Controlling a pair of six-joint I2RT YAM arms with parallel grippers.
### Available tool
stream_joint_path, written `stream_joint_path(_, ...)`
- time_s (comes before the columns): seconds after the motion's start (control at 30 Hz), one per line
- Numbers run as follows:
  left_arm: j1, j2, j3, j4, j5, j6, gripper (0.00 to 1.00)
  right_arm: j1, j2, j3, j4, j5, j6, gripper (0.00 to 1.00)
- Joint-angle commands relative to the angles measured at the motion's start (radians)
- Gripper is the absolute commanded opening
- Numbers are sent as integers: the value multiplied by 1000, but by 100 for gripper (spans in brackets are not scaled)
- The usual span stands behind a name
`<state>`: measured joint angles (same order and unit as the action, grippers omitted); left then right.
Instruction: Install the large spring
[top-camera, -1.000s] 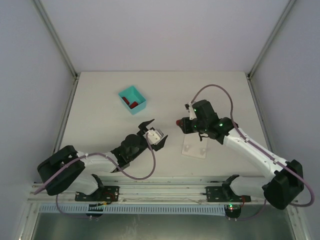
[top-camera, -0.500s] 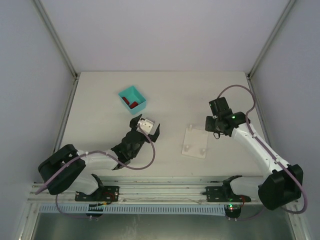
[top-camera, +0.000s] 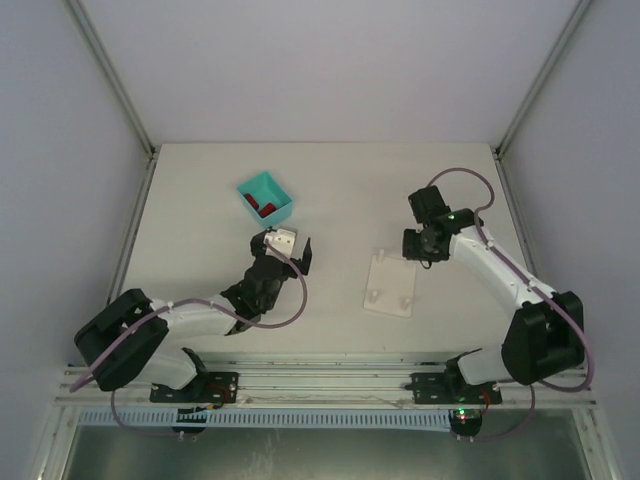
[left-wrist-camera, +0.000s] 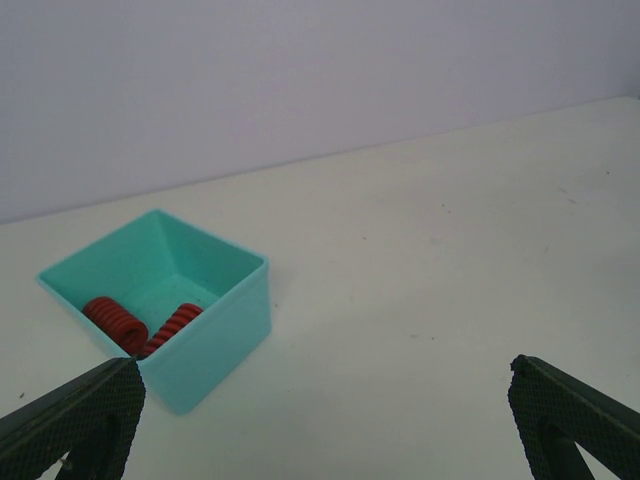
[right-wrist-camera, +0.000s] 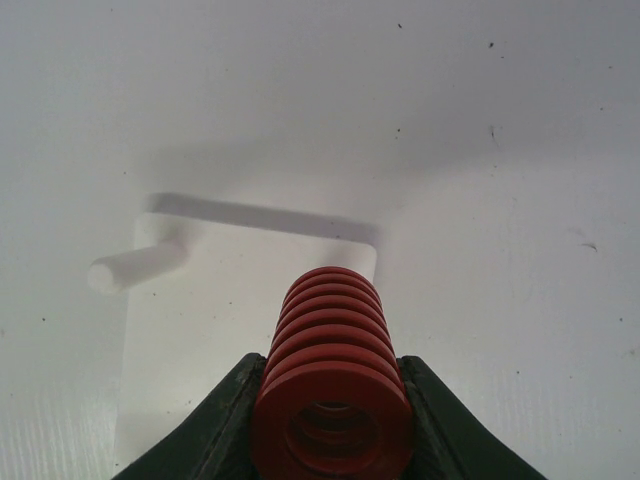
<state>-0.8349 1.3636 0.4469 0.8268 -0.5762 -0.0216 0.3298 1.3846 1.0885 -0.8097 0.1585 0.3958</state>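
Note:
My right gripper (top-camera: 418, 247) is shut on the large red spring (right-wrist-camera: 333, 385), which lies lengthwise between the jaws and points down. It hovers over the far edge of the white base plate (top-camera: 392, 296). In the right wrist view the plate (right-wrist-camera: 220, 330) lies below the spring, with one white peg (right-wrist-camera: 135, 268) at the left. My left gripper (top-camera: 287, 250) is open and empty, just in front of the teal bin (top-camera: 266, 198). In the left wrist view the bin (left-wrist-camera: 215, 325) holds two smaller red springs (left-wrist-camera: 115, 322), and my fingertips (left-wrist-camera: 75, 415) show at the bottom corners.
The plate carries small upright pegs (top-camera: 372, 295) near its front edge. Grey walls close off the table on three sides. Bare tabletop (top-camera: 200, 250) lies left of the bin and between the arms.
My right arm has swung from left of the plate to its far right edge, still holding the spring. My left arm has moved forward toward the teal bin.

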Motion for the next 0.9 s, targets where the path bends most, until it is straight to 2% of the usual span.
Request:
stream_joint_path(0.0, 2, 22, 51, -21, -10, -14, 99, -10, 27, 47, -19, -22, -7, 0)
stream_joint_path(0.73, 1, 30, 58, -27, 9, 1, 99, -26, 115, 66, -45, -51, -14, 0)
stream_joint_path(0.87, 0, 29, 59, -29, 8, 2, 99, -26, 137, 64, -38, -58, -14, 2)
